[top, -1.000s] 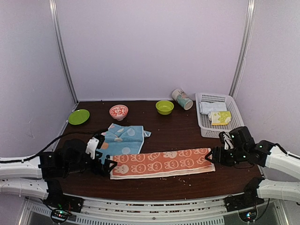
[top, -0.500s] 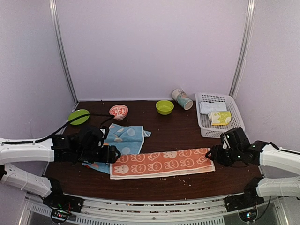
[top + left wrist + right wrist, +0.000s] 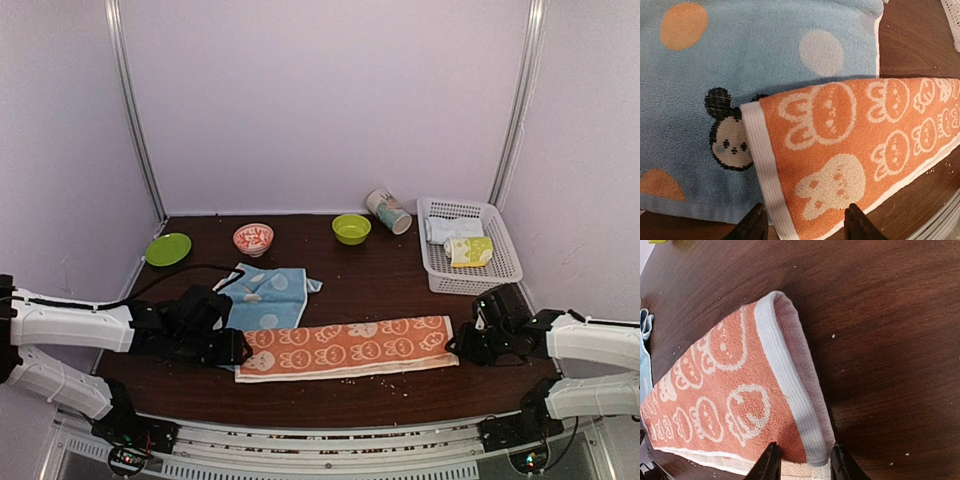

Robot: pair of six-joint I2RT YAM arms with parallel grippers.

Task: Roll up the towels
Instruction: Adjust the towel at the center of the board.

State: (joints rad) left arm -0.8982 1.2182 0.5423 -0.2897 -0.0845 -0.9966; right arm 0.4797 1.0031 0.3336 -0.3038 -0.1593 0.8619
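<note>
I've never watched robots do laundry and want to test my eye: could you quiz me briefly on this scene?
1. True or false: the orange towel is already rolled.
2. What lies in the white basket? A) two rolled cloths B) a bowl C) a cup
3. Fill in: one end of the orange towel lies over the ___ towel.
Key: 1 false, it lies flat; 2 A; 3 blue towel.

The orange towel (image 3: 840, 145) hides part of the Mickey head (image 3: 727, 132) on the blue towel (image 3: 740, 60).
</note>
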